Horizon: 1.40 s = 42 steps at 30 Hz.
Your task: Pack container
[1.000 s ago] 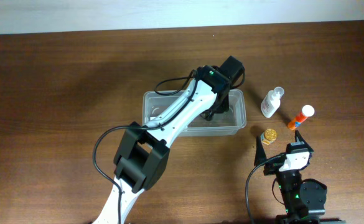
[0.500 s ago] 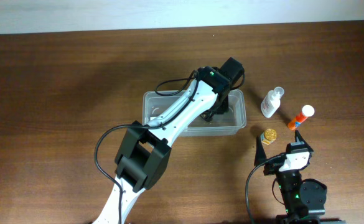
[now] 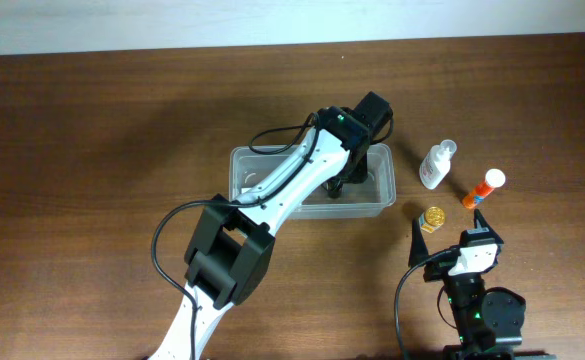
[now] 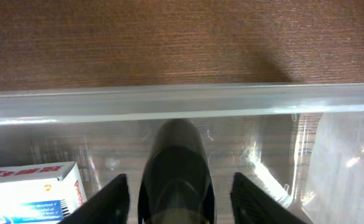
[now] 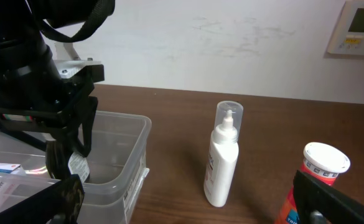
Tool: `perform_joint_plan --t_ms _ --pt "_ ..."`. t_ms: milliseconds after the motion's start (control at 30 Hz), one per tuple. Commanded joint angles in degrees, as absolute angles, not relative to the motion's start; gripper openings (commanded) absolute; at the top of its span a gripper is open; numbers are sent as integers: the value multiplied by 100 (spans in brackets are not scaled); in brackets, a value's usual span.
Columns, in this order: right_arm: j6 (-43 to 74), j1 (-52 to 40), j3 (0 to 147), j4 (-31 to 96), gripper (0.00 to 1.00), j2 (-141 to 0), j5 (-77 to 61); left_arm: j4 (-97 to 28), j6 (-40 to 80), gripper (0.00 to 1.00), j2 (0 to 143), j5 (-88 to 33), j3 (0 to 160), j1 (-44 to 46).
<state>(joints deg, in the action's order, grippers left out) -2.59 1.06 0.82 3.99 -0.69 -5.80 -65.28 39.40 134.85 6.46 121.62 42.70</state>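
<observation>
The container [image 3: 367, 207] sits near the middle of the table [image 3: 92, 130]. Inside it the left gripper [image 4: 183, 199] hangs at the right end with a bottle [image 4: 177, 155] between its fingers, clear of both, and a box [image 4: 29, 186] lies to that bottle's left. On the table right of the container stands a spray bottle [image 3: 436, 165], with a tube [image 3: 482, 188] further right. A small round object [image 3: 432, 218] sits just off the container's front right corner, and the right gripper [image 3: 450, 228] is just in front of it, toward the table's front edge.

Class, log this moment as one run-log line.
left gripper: open, straddling dark object inside container | right gripper: open, empty
</observation>
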Motion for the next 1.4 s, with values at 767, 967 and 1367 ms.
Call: perform_joint_plan --t_ms 767,967,1367 --pt "-250 152 32 401 98 -21 -532 -9671 3127 99 13456 1568 15683 1879" --pt "-250 152 32 401 98 -21 -532 -9671 2665 100 13456 1293 15679 692" --pt "-250 152 32 401 98 -21 -532 -9671 2665 100 13456 1271 15679 -676"
